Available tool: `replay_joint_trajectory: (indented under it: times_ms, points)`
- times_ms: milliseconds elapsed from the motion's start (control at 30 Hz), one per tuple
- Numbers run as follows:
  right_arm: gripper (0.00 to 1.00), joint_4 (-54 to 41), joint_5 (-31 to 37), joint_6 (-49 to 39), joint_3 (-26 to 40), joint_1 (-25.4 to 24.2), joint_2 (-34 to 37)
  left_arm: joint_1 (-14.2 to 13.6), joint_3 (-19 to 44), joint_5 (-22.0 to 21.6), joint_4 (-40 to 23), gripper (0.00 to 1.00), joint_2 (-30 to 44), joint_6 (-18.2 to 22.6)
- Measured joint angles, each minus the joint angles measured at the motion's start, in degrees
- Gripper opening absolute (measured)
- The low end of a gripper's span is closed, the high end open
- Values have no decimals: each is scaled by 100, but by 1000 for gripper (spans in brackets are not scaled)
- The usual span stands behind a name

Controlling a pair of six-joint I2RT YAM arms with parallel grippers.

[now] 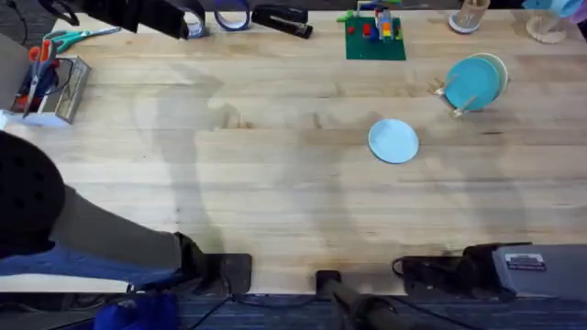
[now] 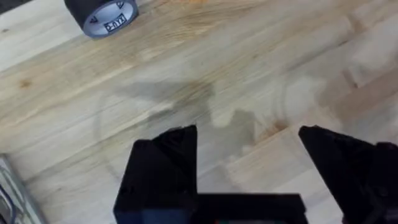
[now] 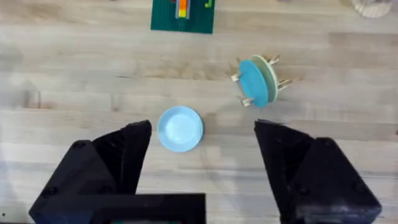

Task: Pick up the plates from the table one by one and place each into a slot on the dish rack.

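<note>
Hidden, cut off or blurred on the table

In the dish rack (image 1: 463,92), the teal plate (image 1: 471,82) covers most of the cream plate (image 1: 496,66) behind it, but the pegs are clear enough to count. The left arm (image 1: 27,197) looms dark and blurred at the left edge. The tape roll (image 2: 102,14) and both pots (image 1: 470,14) at the far edge are cropped.

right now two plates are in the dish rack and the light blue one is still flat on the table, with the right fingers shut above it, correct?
One detail is off: the right gripper has its fingers open, as the right wrist view shows. The rest holds: two plates stand in the dish rack, and the light blue plate lies flat on the table.
</note>
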Motion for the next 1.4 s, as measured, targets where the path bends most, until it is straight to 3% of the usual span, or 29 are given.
replay_joint_trajectory:
  times_ms: [100, 200, 333, 533, 733, 933, 1133, 1333, 1400]
  points:
    - [996, 2, 28, -5, 0, 0, -191, -133, 0, -78, 148, 994, 0, -552]
    - [995, 0, 122, -5, 0, 0, -288, -537, 0, -272, 139, 994, 0, -1029]
    - [996, 0, 244, -7, 0, -2, -340, -1480, 0, -621, 20, 995, 0, -1591]
    - [996, 0, 356, -7, 0, -2, -344, -3139, 0, -966, 29, 994, 0, -2409]
    - [996, 0, 419, -7, 0, -2, -366, -4273, 0, -1069, 289, 994, 0, -3638]
    - [995, 1, 426, -6, 0, -2, -370, -4947, 0, -1067, 286, 993, 0, -4695]
    - [996, 0, 426, -2, 0, -2, -370, -5297, 0, -991, 107, 989, 0, -5635]
    - [996, 0, 426, 24, 0, 0, -370, -5531, 0, -892, 75, 795, 0, -5989]
    - [996, 1, 426, 45, 0, 0, -370, -5626, 0, -890, 93, 569, 0, -6131]
